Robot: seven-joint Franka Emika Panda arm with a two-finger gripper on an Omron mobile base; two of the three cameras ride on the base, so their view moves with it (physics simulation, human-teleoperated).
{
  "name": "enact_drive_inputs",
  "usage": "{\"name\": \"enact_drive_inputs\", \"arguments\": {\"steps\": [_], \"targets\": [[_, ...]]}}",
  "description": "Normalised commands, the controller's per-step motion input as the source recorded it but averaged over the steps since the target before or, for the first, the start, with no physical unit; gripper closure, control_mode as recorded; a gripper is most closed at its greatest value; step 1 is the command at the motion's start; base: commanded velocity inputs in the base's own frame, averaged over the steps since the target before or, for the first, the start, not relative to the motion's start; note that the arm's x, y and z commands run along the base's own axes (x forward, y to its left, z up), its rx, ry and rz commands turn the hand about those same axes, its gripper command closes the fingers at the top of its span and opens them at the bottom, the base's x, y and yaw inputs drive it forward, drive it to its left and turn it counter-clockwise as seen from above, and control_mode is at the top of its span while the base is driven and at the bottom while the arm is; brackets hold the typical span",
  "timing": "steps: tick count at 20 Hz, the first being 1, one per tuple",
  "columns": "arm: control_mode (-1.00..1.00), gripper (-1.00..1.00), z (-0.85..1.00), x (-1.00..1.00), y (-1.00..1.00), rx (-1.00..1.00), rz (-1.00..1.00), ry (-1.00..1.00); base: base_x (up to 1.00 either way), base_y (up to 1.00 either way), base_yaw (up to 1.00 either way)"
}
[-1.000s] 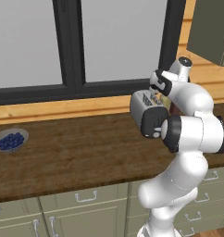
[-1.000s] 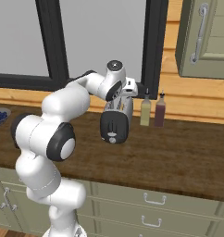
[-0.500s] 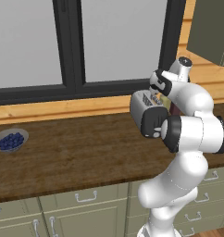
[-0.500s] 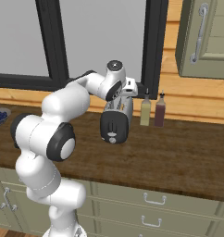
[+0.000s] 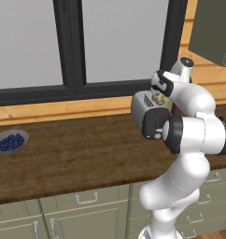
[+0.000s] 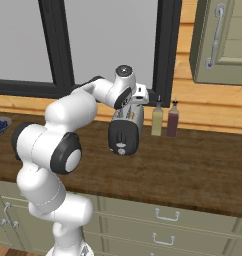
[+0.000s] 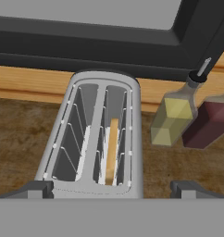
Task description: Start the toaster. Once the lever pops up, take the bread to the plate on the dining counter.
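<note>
Hovering over the toaster (image 7: 97, 134) with jaws spread fully apart and nothing between them: hand (image 7: 111, 187), fingertips (image 7: 33, 189) low at either side of the hand view, one just past each side of the toaster's near end. No contact with toaster or bread visible.

Standing on the wood-grain bench (image 5: 77, 158) toward its rear edge, below the dark window frame (image 7: 100, 41): silver-grey toaster (image 6: 125, 130), long axis running front to back, end face with dark round patch turned toward the front edge of the bench (image 6: 193, 165). Two slots on top, both seen from above in the hand view.

Sitting upright on edge inside the slot on the right in the hand view: bread (image 7: 112, 150), pale tan, top edge below the slot rim. Other slot showing wire guides and nothing else.

Standing just beside the toaster, to its right, near the rear edge of the bench: yellow bottle (image 6: 157, 119) and dark red bottle (image 6: 172, 120), close together, upright, each with a dark cap. In the hand view, yellow bottle (image 7: 171, 118) nearer the toaster, dark red bottle (image 7: 207, 124) past it.

Resting well apart from the toaster, toward the left end of the bench in the left base view: small bowl of blueberries (image 5: 10, 141).

Running below the front edge of the bench: sage-green drawers (image 6: 163, 220) with metal handles.
</note>
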Motion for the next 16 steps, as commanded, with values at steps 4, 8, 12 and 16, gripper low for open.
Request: {"name": "enact_drive_inputs", "arguments": {"steps": [4,8,12,16], "targets": [[-1.00,-1.00,0.00,0.00,0.00,0.00,0.00,0.00,0.00,0.00,0.00],[-1.00,-1.00,0.00,0.00,0.00,0.00,0.00,0.00,0.00,0.00,0.00],[-1.00,-1.00,0.00,0.00,0.00,0.00,0.00,0.00,0.00,0.00,0.00],[-1.00,-1.00,0.00,0.00,0.00,0.00,0.00,0.00,0.00,0.00,0.00]]}}
